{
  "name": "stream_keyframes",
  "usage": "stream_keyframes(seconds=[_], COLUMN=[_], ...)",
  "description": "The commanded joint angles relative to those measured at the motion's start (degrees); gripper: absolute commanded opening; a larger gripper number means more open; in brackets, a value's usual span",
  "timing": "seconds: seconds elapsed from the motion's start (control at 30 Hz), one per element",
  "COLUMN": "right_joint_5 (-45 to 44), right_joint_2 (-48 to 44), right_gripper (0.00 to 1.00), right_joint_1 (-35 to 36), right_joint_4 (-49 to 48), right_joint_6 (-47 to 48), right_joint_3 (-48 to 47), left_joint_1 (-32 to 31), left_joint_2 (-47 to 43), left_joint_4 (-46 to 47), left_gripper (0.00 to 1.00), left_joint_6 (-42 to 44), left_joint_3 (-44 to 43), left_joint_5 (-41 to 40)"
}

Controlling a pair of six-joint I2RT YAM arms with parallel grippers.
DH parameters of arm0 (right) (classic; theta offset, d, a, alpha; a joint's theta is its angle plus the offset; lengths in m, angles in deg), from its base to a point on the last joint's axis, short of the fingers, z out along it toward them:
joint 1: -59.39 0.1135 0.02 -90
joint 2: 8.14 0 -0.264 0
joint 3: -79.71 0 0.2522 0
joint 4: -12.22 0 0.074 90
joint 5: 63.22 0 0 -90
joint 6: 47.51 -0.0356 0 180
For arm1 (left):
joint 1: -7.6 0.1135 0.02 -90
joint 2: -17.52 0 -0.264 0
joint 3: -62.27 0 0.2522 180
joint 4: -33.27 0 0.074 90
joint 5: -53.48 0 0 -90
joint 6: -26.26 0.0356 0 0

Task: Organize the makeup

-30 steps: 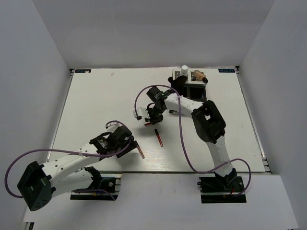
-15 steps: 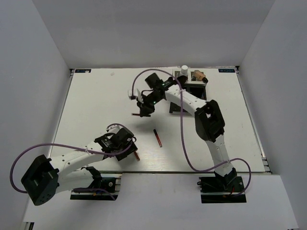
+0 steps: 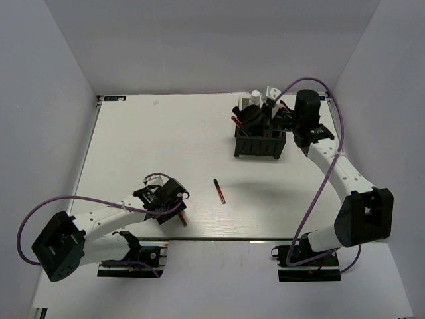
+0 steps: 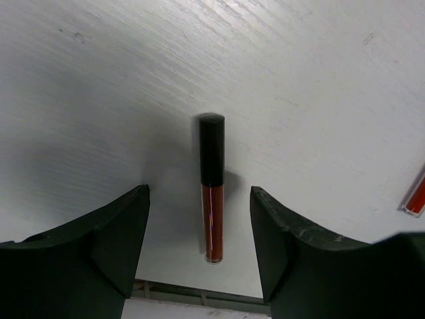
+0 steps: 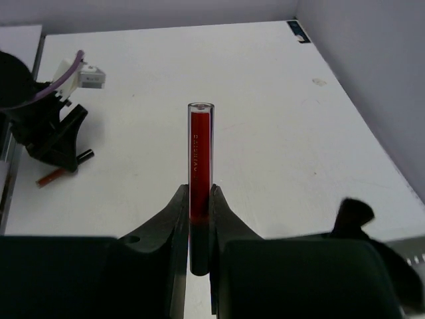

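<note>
Left gripper [image 4: 198, 197], nearest the table's front edge, hangs with its jaws spread wide on either side of a red-black pencil [image 4: 212, 189], which lies flat on the white table [image 4: 319, 80] untouched. A second pencil [image 3: 219, 191] lies alone farther in, near mid-table. Farthest back, the right gripper [image 5: 200, 199] is clamped on a third pencil [image 5: 200, 143] by the black box [image 3: 260, 145], where a white bottle [image 3: 255, 96] stands at the rear.

Red-black pencil [image 3: 219, 191] lying flat near-left of black box [image 3: 260, 154], second pencil [image 4: 212, 188] farther out, third pencil [image 5: 200, 159] gripped above it, white bottle [image 3: 255, 97] at its far edge
</note>
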Motion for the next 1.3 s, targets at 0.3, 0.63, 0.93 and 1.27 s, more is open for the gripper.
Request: stream_keyframes(seconds=[0.3,0.63,0.93,1.27], right_joint_5=[-7.35,-8.85,-8.06,-6.66], right_joint_2=[4.22,14.32,16.7,18.38], right_gripper=[0.0,0.0,0.0,0.0], right_joint_1=[-13.04,-18.23,-20.51,-20.87], right_joint_4=[-45.74,-47.94,-47.59,-47.33], right_joint_6=[-27.14,-26.54,-27.15,-25.32], right_joint_3=[14.48,10.17,8.94,10.6], left_joint_1=[0.18,0.18,0.18,0.18], left_joint_2=[-0.22,1.36,3.21,5.23], left_joint_4=[-1.38,0.03,0.64,2.66], left_gripper=[0.72,0.72,0.67,0.3], left_joint_6=[-0.47,-0.74,-0.65,2.42], left_joint_3=[-0.02,1.92,2.01,0.78], left_joint_5=[-4.72,-3.58,-2.96,-2.26])
